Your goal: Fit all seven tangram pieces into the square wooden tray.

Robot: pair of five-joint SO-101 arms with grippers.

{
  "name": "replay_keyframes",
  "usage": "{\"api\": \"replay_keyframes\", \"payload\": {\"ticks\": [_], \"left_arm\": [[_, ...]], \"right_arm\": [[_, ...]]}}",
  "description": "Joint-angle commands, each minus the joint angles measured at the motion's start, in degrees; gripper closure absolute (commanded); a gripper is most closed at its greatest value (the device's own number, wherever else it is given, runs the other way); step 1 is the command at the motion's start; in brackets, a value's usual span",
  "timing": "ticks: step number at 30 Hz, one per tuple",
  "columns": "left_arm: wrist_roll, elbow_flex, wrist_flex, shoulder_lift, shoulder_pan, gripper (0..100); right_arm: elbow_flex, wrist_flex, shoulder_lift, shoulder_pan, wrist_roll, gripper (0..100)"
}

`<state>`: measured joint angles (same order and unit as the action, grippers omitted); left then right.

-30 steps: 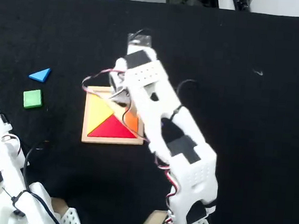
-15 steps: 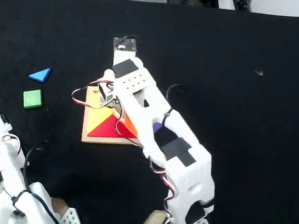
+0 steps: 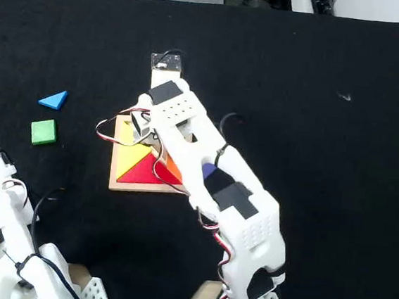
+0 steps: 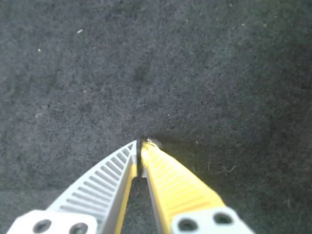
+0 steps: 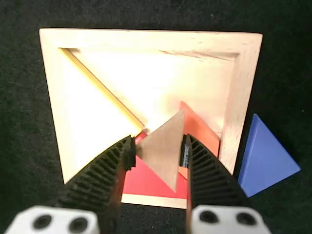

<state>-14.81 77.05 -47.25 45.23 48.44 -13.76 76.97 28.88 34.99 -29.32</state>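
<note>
My right gripper (image 5: 157, 145) pinches a tan triangle (image 5: 165, 157) low in centre frame over the wooden tray (image 5: 146, 38), long edge near vertical, apex pointing left. My left gripper (image 4: 140, 146) is closed, empty.

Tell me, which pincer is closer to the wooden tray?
Right. The right pincer hangs over the tray, holding a triangle; the left pincer is off over bare black cloth.
</note>
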Motion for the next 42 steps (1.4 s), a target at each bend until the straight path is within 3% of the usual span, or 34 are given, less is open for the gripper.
{"api": "replay_keyframes", "payload": {"ticks": [1,7,16,18,21,27,32,42], "left_arm": [[-0.53,-0.13,0.62,0.88,-0.4,97],[-0.53,-0.13,0.62,0.88,-0.4,97],[-0.53,-0.13,0.62,0.88,-0.4,97],[-0.53,-0.13,0.62,0.88,-0.4,97],[-0.53,-0.13,0.62,0.88,-0.4,97],[-0.53,-0.22,0.62,0.88,-0.4,97],[-0.53,-0.22,0.62,0.88,-0.4,97],[-0.53,-0.22,0.62,0.88,-0.4,97]], "right_arm": [[-1.71,-0.62,-0.57,0.88,-0.62,87.7],[-1.27,-0.44,-0.57,1.76,-0.62,76.0],[-1.89,0.0,-1.45,0.97,2.02,77.0],[-2.24,0.09,-2.86,-0.7,7.74,80.9],[-2.51,-1.58,-4.7,-4.75,17.41,98.2],[-0.66,-11.16,-1.71,-7.38,29.54,98.5],[-4.18,-11.96,4.09,-7.38,29.8,98.8],[-12.09,-2.29,11.65,-6.86,29.63,98.8]]}}
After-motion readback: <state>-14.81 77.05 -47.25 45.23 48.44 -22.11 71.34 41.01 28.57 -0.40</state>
